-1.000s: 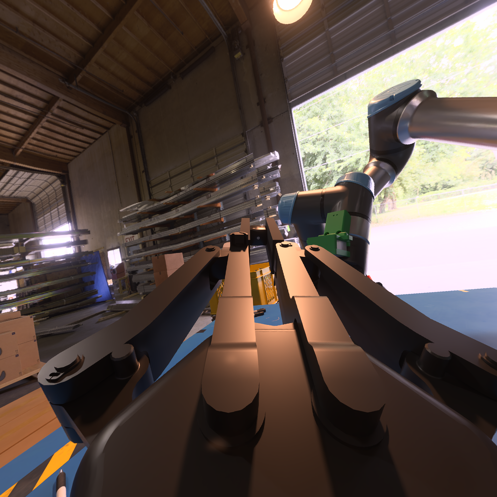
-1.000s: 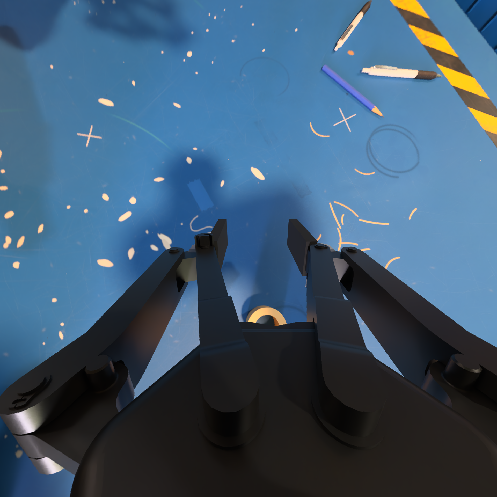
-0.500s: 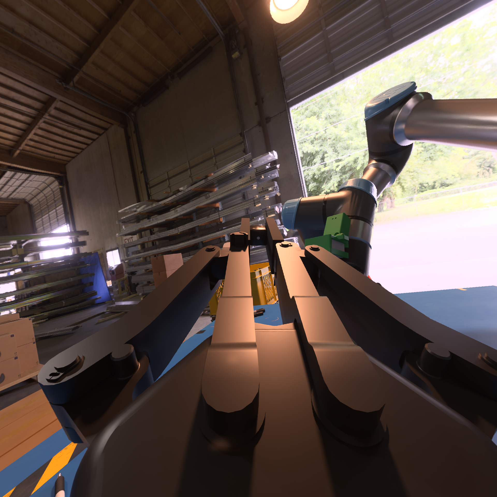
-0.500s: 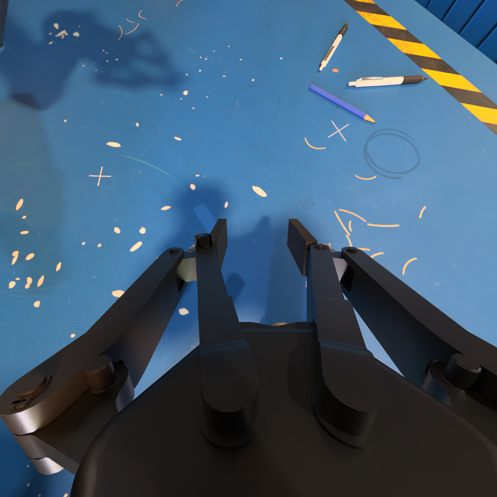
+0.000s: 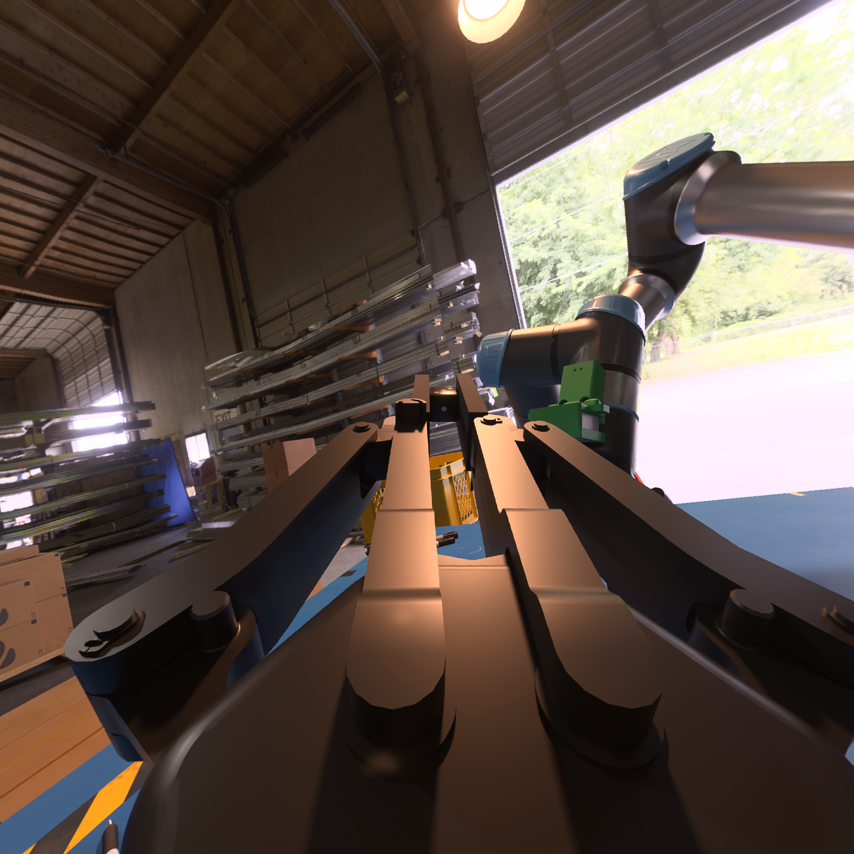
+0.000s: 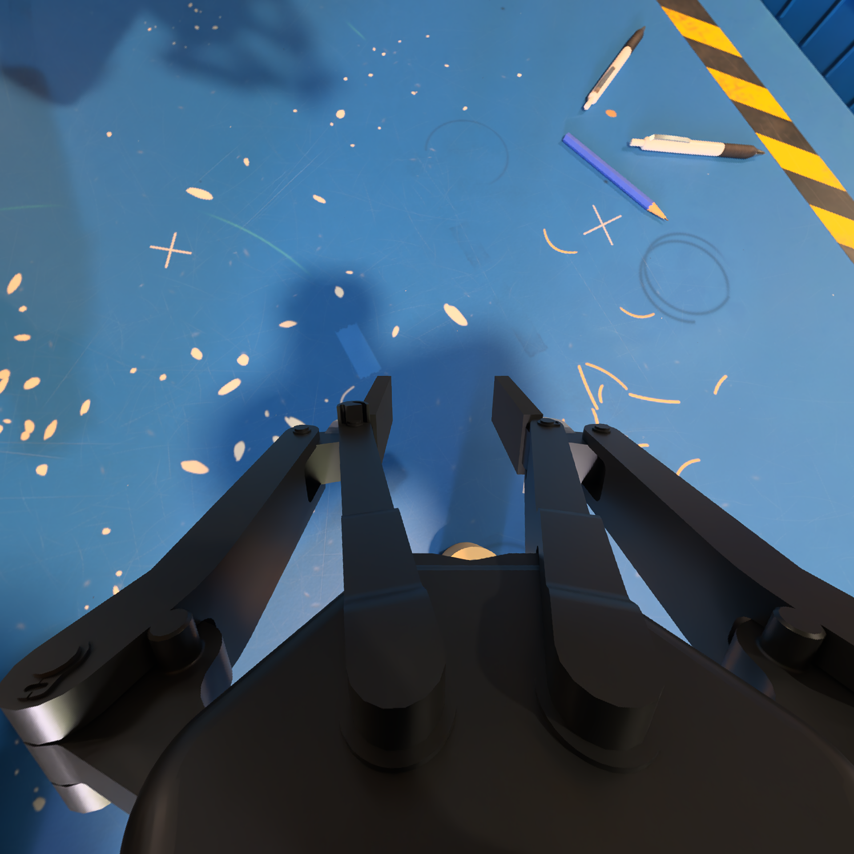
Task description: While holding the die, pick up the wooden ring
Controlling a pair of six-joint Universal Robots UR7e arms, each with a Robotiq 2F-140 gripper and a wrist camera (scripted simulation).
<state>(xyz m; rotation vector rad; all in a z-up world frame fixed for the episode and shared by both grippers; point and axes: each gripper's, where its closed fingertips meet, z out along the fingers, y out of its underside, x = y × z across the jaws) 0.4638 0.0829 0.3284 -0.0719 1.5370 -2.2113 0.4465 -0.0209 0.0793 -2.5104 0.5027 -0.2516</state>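
Your left gripper (image 5: 442, 398): clamped on black die (image 5: 442, 406). Your right gripper (image 6: 442, 406): fingers apart above blue table (image 6: 416, 222); wooden ring (image 6: 467, 551) half hidden.

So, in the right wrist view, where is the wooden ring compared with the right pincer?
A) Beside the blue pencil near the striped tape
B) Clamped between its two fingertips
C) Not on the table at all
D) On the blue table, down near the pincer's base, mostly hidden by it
D: only a tan arc of the wooden ring peeks out above the body of the right pincer, whose fingertips stand apart with nothing between them over the blue table.
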